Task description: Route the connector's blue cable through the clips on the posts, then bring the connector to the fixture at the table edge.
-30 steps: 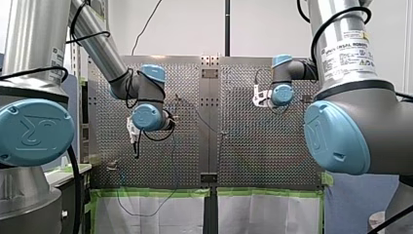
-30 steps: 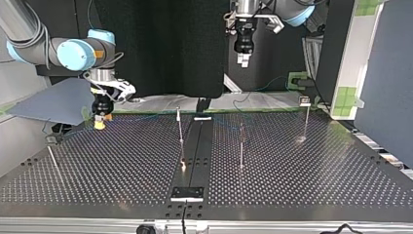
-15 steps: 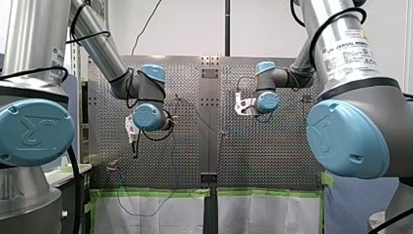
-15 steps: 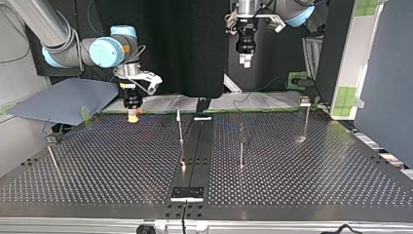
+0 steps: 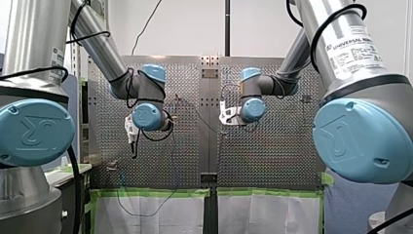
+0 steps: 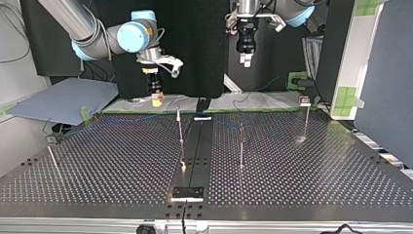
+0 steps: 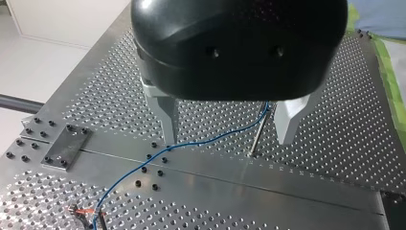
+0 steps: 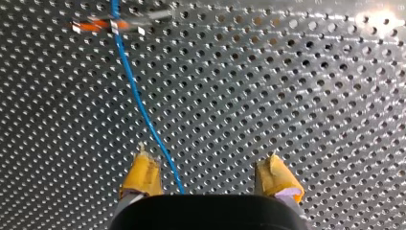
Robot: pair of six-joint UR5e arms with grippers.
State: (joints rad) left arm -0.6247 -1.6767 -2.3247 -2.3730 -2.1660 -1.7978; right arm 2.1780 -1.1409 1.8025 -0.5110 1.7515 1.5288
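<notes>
On the silver perforated metal table [image 8: 297, 96] lies a thin blue cable [image 8: 139, 105]; my right gripper [image 8: 207, 158] has yellow rubber pads [image 8: 142, 175].

Top view, contents:

- Dark perforated metal table [image 6: 302, 180], with a smooth metal strip [image 6: 196, 146] down its middle and a small bolted plate [image 6: 187, 193] at the strip's near end.
- Thin upright metal posts: one [image 6: 180, 127] just left of the strip, one [image 6: 241, 146] just right of it, and one [image 6: 306, 121] further right with a small clip on top.
- Leaning metal rod [image 6: 52, 161], near the table's left edge.
- Thin blue cable [image 6: 224, 124], faint, low across the far part of the table.
- My right gripper [image 6: 156, 102], yellow-tipped, above the far edge, left of the strip.
- My left gripper [image 6: 245, 60], black, high, right of centre.
- Grey-blue sheet [image 6: 63, 100], off the table's far left.
</notes>
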